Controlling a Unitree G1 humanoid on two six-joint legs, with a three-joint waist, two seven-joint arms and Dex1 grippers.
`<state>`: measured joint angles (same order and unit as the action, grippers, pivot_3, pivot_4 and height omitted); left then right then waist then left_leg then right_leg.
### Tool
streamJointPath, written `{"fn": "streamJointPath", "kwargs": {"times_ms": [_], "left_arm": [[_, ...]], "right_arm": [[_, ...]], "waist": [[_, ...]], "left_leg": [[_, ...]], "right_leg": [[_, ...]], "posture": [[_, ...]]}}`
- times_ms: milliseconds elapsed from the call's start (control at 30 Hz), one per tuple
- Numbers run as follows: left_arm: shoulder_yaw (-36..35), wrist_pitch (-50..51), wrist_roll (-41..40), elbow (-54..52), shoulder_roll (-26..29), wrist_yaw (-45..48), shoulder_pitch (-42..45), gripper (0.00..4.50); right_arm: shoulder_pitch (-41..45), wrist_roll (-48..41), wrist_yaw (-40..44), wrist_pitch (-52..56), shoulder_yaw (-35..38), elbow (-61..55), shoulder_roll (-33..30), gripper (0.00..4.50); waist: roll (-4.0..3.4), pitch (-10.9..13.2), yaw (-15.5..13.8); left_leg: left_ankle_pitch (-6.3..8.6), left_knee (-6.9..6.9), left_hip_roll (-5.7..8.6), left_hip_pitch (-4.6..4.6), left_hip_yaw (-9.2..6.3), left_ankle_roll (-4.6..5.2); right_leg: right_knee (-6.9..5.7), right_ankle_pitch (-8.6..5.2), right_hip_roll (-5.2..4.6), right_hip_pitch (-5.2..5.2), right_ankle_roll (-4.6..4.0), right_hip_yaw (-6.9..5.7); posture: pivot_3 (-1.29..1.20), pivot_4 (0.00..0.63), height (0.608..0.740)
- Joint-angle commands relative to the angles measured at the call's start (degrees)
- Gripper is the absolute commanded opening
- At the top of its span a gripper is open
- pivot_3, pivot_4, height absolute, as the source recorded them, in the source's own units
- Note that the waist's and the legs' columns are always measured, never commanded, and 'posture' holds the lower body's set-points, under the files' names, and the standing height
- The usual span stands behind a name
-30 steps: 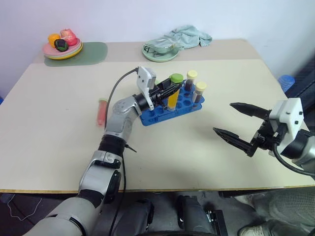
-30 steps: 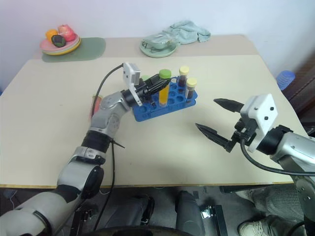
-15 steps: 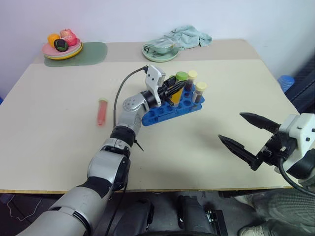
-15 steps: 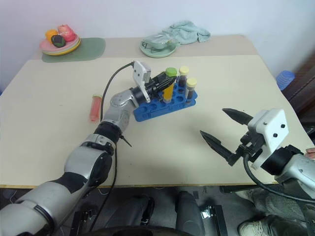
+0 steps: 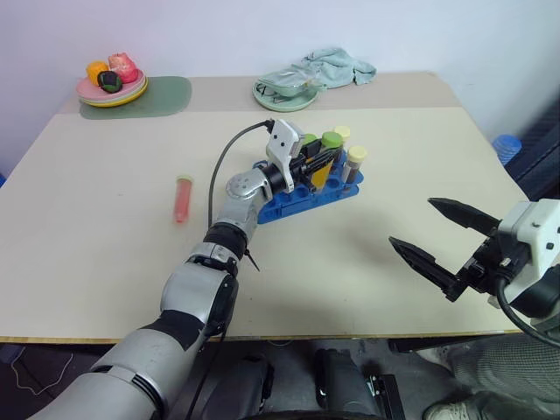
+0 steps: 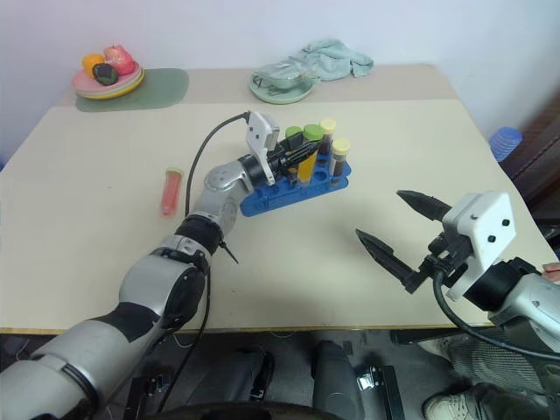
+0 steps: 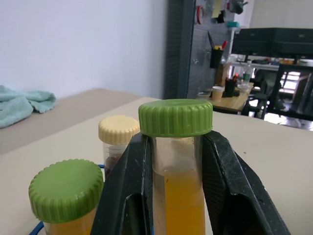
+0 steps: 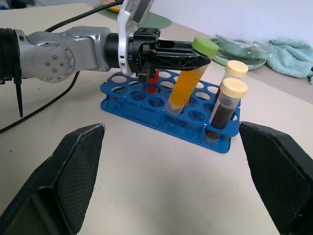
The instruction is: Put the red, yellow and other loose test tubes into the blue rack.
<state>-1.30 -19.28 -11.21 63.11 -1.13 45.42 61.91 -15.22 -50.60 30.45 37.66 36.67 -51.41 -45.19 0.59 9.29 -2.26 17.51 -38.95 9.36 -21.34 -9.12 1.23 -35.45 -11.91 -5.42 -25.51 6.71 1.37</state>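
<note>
The counter (image 5: 105, 254) carries the blue rack (image 5: 308, 190) near its middle, long side running across and slightly away to the robot's right. Two dark brown tubes with pale yellow caps (image 8: 226, 105) stand upright at its right end, and another green-capped tube (image 7: 66, 188) stands just beside the held one on the left-arm side.

The left gripper (image 8: 193, 58) reaches over the rack from the robot's left, its fingers (image 7: 226, 181) clamped on the yellow-orange tube (image 8: 186, 85) just under its green cap (image 7: 175, 117). This tube's long axis is the relation that matters: it leans, cap tipped toward the rack's right end and away, while its lower end sits at or just inside a hole in the middle of the grid. Whether the base has already dropped into the hole cannot be told from the head views; the right wrist view suggests the tip is entering. Judged from this, the tube needs bringing upright over that hole before it can slide down, otherwise the lower end may bind on the rim.

The right gripper (image 5: 437, 249) hangs well apart from the rack, over the counter's near right edge, fingers spread wide and holding nothing.

The red tube (image 5: 181, 198) lies flat on the counter well to the left of the rack, long axis running toward and away from the robot. It lies on the left arm's side, far from the right gripper, so the left arm looks the likelier one to fetch it.
</note>
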Motion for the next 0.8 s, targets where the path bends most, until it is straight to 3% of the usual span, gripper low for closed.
{"fn": "streamJointPath", "kwargs": {"times_ms": [33, 367, 467, 500, 667, 800], "left_arm": [[0.06, -1.63, 2.30, 1.90, 0.13, -2.19, 1.42, 0.79], [-0.32, -2.89, 4.47, 4.20, -0.37, -4.24, 1.81, 0.79], [-3.44, 0.74, -0.48, 2.85, -1.35, 2.42, 1.34, 0.79], [-3.74, 0.51, -0.75, 2.33, -1.42, 3.01, 1.17, 1.77], [-4.66, 1.76, -2.95, -3.98, -1.64, 4.75, -0.31, 4.25], [-4.49, 11.84, -10.62, -25.29, -0.14, 10.84, -6.29, 4.41]], "right_arm": [[-0.25, 0.40, 0.41, -1.77, 1.38, -0.55, -0.14, 4.50], [-0.53, 0.16, 0.07, -2.16, 1.93, -0.87, -0.39, 4.50], [-0.33, 0.15, -0.11, -2.14, 1.79, -0.87, -0.45, 4.50], [-0.32, 0.14, -0.13, -2.14, 1.78, -0.87, -0.45, 4.50], [-0.22, 0.14, -0.06, -2.13, 1.71, -0.69, -0.50, 4.50], [1.83, 1.13, 0.35, -2.54, -0.98, 0.82, -0.87, 4.50]], "waist": [[0.00, 0.00, 0.01], [-0.01, 0.00, 0.07], [-0.01, -0.01, 0.02], [-0.01, 0.00, -0.02], [0.00, 0.00, -0.07], [-0.01, 0.00, 0.24]], "left_leg": [[0.00, -0.01, 0.00, 0.00, 0.00, 0.00], [0.01, -0.05, 0.00, 0.02, 0.04, 0.01], [0.02, -0.06, 0.00, 0.01, 0.03, 0.02], [0.02, -0.07, 0.00, 0.01, 0.03, 0.03], [0.05, -0.08, 0.00, -0.03, 0.03, 0.08], [0.06, -0.07, 0.00, -0.02, 0.04, 0.08]], "right_leg": [[0.00, 0.00, 0.00, 0.00, 0.00, 0.00], [-0.01, 0.02, 0.01, 0.02, 0.03, 0.02], [-0.01, 0.02, 0.01, 0.02, 0.03, 0.02], [-0.01, 0.02, 0.01, 0.02, 0.03, 0.02], [0.05, 0.02, -0.01, 0.02, 0.04, 0.01], [0.05, 0.02, 0.00, 0.01, 0.04, 0.03]], "posture": [[0.00, 0.150, 0.740], [0.00, 0.150, 0.740], [0.00, 0.150, 0.740], [0.00, 0.150, 0.740], [0.00, 0.150, 0.740], [0.00, 0.150, 0.740]]}}
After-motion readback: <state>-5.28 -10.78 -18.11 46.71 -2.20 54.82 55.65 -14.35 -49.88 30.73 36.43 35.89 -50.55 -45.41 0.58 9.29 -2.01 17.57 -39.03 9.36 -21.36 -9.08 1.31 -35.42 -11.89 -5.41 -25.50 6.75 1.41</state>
